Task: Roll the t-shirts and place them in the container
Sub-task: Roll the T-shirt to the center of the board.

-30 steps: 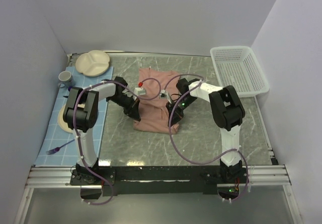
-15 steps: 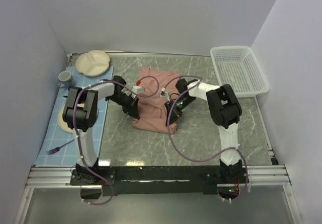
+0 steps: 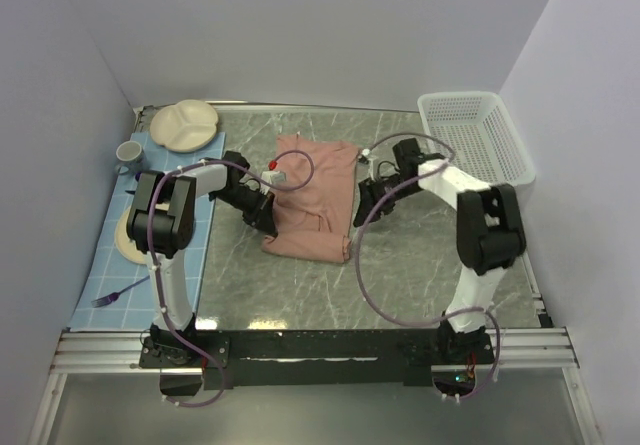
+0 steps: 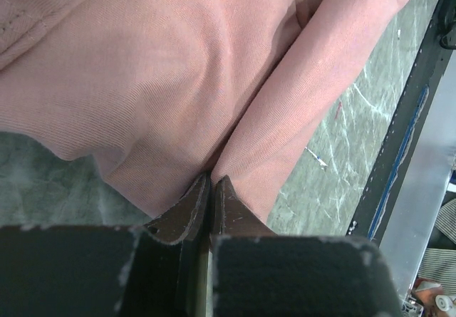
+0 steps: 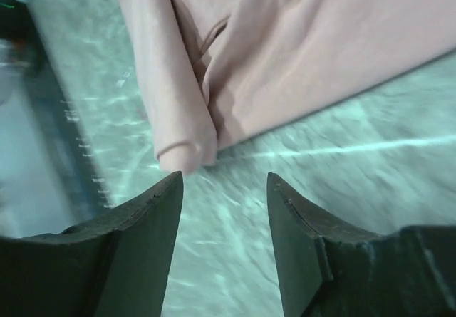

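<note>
Your left gripper (image 4: pixel 211 182) has its jaws pinched narrow on the pink t-shirt (image 3: pixel 315 195), at the garment's 8 o'clock edge. Your right gripper (image 5: pixel 224 189) stands at its 3 o'clock, jaws wide and holding nothing, over the marble table (image 3: pixel 420 255). The t-shirt lies partly folded at table centre.

This looks like a robotics lab test cell. Plain pale walls (image 3: pixel 330 35) box in a marble-patterned tabletop (image 3: pixel 400 275). The left arm (image 3: pixel 165 225) and right arm (image 3: pixel 480 225), trailing cables, are bolted to an aluminium rail (image 3: pixel 320 345) along its near edge. Household props include a white basket (image 3: pixel 475 140) at the far right corner and a blue mat (image 3: pixel 190 275) along the left edge.
</note>
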Controlling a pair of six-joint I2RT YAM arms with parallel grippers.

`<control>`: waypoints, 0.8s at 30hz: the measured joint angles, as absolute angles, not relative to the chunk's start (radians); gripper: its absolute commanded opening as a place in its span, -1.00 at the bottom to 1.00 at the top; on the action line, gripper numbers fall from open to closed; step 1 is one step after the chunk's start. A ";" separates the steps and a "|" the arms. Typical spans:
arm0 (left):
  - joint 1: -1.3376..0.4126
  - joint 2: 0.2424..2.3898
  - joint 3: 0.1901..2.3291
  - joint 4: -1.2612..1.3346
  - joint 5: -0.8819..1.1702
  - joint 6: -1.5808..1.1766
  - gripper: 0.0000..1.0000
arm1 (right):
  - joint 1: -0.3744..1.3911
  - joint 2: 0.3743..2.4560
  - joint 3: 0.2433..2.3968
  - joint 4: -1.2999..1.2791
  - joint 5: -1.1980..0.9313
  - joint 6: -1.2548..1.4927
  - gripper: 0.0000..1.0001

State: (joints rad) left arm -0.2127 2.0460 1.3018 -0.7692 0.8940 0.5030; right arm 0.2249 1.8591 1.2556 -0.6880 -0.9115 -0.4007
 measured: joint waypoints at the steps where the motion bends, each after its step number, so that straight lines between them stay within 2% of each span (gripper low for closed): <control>1: -0.213 2.046 1.302 -0.768 0.894 0.502 -0.95 | 0.222 1.803 1.221 -0.652 -0.895 -0.419 0.20; 4: -0.212 2.046 1.301 -0.769 0.897 0.501 -0.94 | 0.256 1.596 1.074 -0.552 -0.833 -0.487 0.22; 8: -0.210 2.051 1.301 -0.776 0.912 0.508 -0.91 | 0.393 1.356 0.852 -0.377 -0.734 -0.604 0.31; 10: -0.207 2.062 1.306 -0.791 0.926 0.512 -0.91 | 0.477 1.263 0.735 -0.295 -0.674 -0.680 0.44; 13: -0.202 2.076 1.313 -0.803 0.942 0.512 -0.91 | 0.593 1.164 0.577 -0.156 -0.583 -0.773 0.45; 17: -0.201 2.077 1.316 -0.806 0.946 0.511 -0.89 | 0.709 1.118 0.450 -0.011 -0.506 -0.883 0.45; 24: -0.202 2.077 1.317 -0.809 0.945 0.511 -0.89 | 0.755 1.187 0.419 0.184 -0.410 -1.003 0.40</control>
